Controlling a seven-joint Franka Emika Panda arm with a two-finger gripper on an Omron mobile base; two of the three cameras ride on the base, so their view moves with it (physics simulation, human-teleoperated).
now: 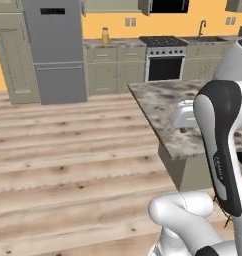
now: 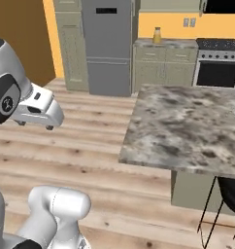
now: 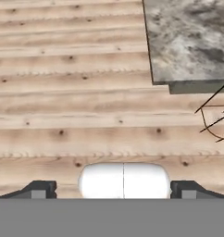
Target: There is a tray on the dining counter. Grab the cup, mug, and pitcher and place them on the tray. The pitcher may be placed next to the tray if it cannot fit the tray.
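The pitcher (image 1: 105,36), a small carafe of orange-yellow liquid, stands far off on the back kitchen counter, left of the stove (image 2: 157,35). The dining counter (image 1: 158,95) with its grey-brown marble top (image 2: 187,121) reaches in from the right, and its near corner (image 3: 188,37) is bare. My gripper (image 2: 37,125) hangs over the wooden floor to the left of that corner, well short of the pitcher. In the hand view the gripper (image 3: 114,190) is open, its two dark fingertips (image 3: 40,190) wide apart with floor and a white rounded part of my own arm beyond them. The tray, the cup and the mug are out of view.
A grey fridge (image 1: 55,50) and a stove (image 1: 164,60) line the back wall, with a sink faucet (image 1: 202,27) further right. A black stool (image 2: 226,194) stands under the dining counter's near edge (image 3: 215,115). Open wooden floor (image 1: 68,150) stretches to the back cabinets.
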